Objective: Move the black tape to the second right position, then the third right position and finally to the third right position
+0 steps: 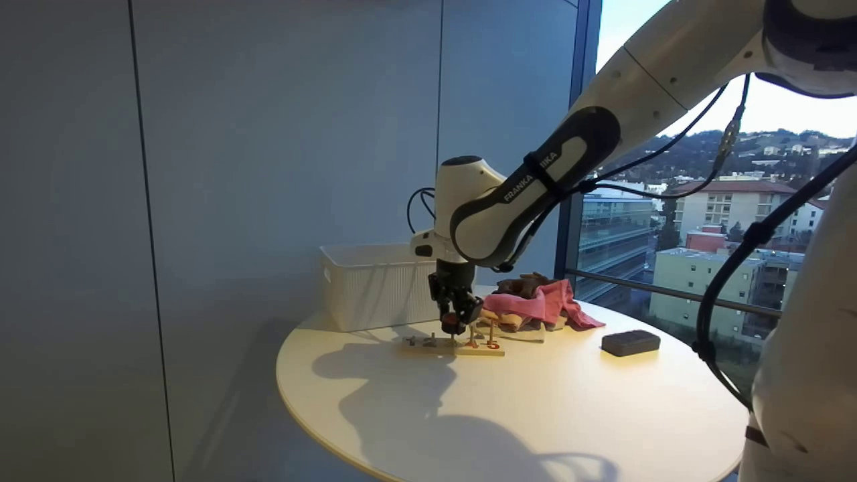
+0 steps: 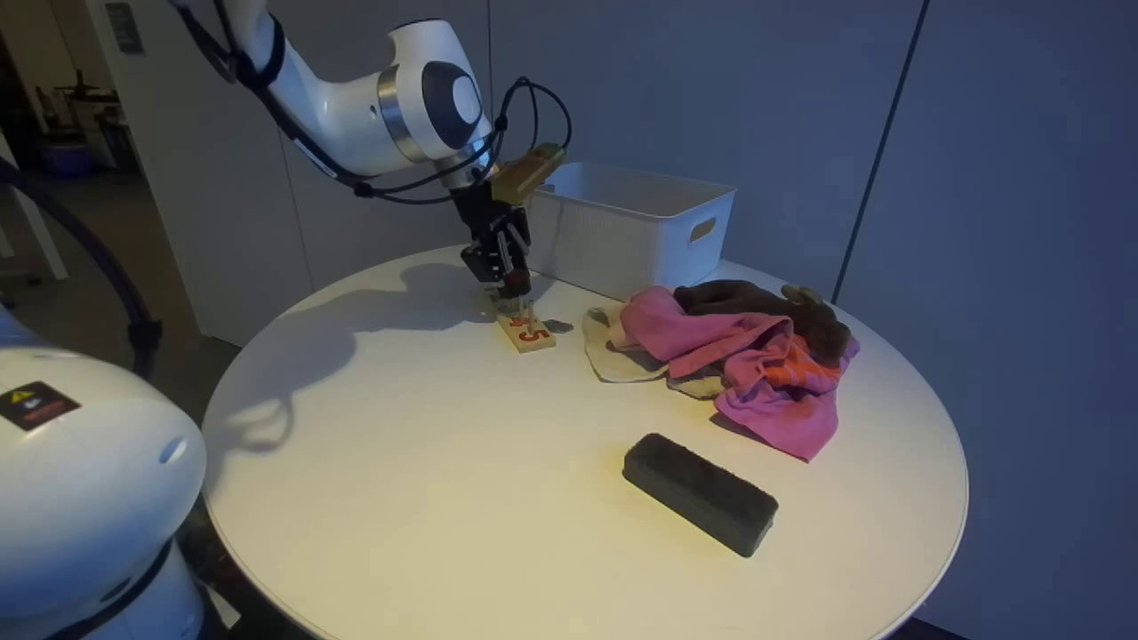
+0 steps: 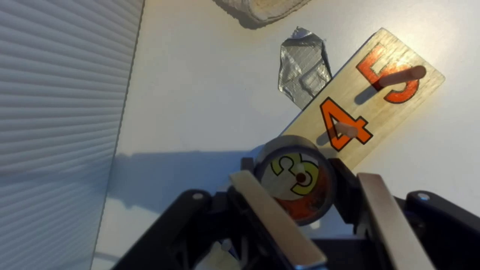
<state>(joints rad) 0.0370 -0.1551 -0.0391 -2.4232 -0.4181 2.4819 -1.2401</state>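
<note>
Wall [image 1: 281,167]: grey-blue, dark vertical seams.
Table [image 2: 400,498]: round, white-topped.
Basket [image 2: 605,240]: white, ribbed, upright on the table near the wall, handle slot in one end.
Cloths [image 2: 729,342]: crumpled heap beside the basket; pink over cream, some orange, dark brown at the back.
Block [image 2: 698,493]: dark grey, oblong, lying flat on the table, apart from the cloths.
Silver patch [image 3: 302,71]: wrinkled, on the table, in the wrist view.
Window [image 1: 653,175]: beside the wall, in an exterior view.
Buildings [image 1: 703,281]: pale, several storeys, beyond the window.
Hills [image 1: 703,144]: dark, behind the buildings.
</note>
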